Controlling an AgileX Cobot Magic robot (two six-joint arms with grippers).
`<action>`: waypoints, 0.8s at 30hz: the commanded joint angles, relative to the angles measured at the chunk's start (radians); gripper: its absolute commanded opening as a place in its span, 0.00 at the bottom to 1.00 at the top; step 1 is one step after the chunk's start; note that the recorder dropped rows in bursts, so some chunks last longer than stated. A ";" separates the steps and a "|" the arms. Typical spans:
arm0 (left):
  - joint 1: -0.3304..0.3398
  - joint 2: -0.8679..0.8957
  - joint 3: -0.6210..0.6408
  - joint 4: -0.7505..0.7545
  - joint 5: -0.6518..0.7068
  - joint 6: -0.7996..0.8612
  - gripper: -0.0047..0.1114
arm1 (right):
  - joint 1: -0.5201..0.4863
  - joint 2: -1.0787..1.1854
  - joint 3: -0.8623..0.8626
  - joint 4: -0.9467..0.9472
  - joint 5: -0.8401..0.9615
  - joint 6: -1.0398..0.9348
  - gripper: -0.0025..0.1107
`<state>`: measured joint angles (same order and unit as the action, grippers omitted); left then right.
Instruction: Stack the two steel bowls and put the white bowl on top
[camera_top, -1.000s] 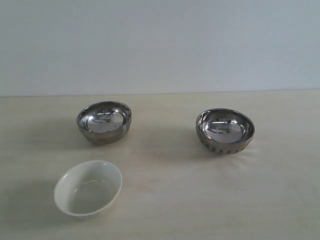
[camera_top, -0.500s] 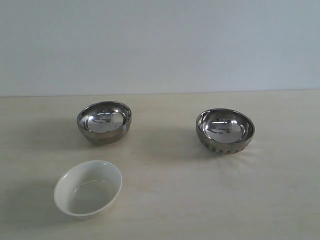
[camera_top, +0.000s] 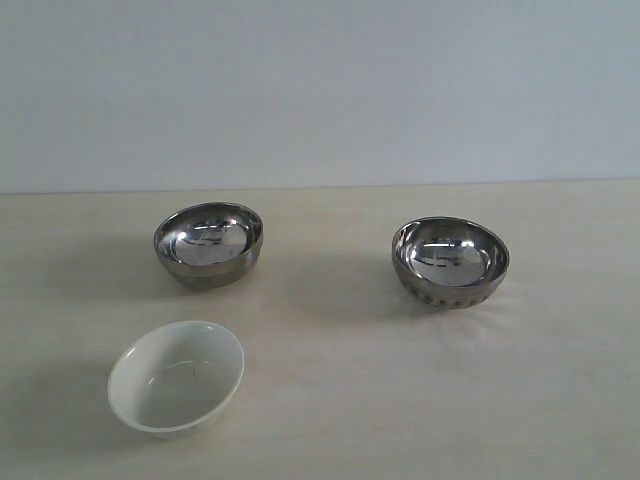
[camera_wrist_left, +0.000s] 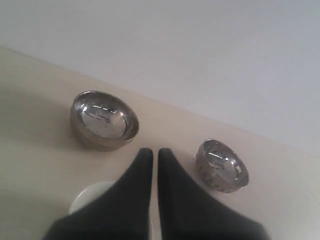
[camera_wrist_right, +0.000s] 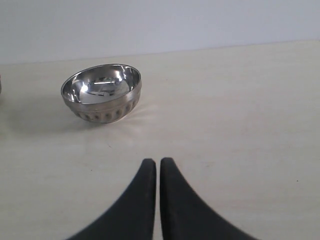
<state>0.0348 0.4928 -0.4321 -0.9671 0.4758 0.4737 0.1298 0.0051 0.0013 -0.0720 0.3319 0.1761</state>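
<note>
Where each wrist camera looks out past its own tips, entry one: left gripper (camera_wrist_left: 155, 152), two dark tapered fingers drawn together to a thin slit, gripping nothing, held over part of the plain glossy white ceramic bowl (camera_top: 176, 376). Entry two: right gripper (camera_wrist_right: 158, 162), same dark fingers, likewise narrowed to a slit and bare, above open tabletop. Entry three: the white bowl itself, round with flaring sides, upright, at the front left of the pale cream tabletop (camera_top: 400, 400) in the exterior view, touching no other item. Entry four, farther back, left of centre: round mirror-bright steel bowl with smooth sides (camera_top: 209, 243), upright, behind the white bowl with bare table between. Entry five, at similar depth on the right: round mirror-bright steel bowl with ribbed lower outside (camera_top: 450, 262), upright, well apart from the smooth one, lying beyond the right gripper's tips. Each bowl stands singly on the table. Backdrop: plain pale grey-blue wall (camera_top: 320, 90)
</note>
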 joint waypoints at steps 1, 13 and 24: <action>0.002 0.179 -0.112 -0.039 0.005 0.044 0.07 | 0.003 -0.005 -0.001 -0.008 -0.007 -0.001 0.02; 0.002 0.703 -0.423 -0.031 0.164 0.135 0.07 | 0.003 -0.005 -0.001 -0.008 -0.007 -0.001 0.02; 0.002 1.030 -0.669 0.069 0.162 0.083 0.52 | 0.003 -0.005 -0.001 -0.008 -0.007 -0.001 0.02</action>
<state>0.0348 1.4826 -1.0559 -0.9068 0.6281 0.5955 0.1298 0.0051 0.0013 -0.0720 0.3319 0.1761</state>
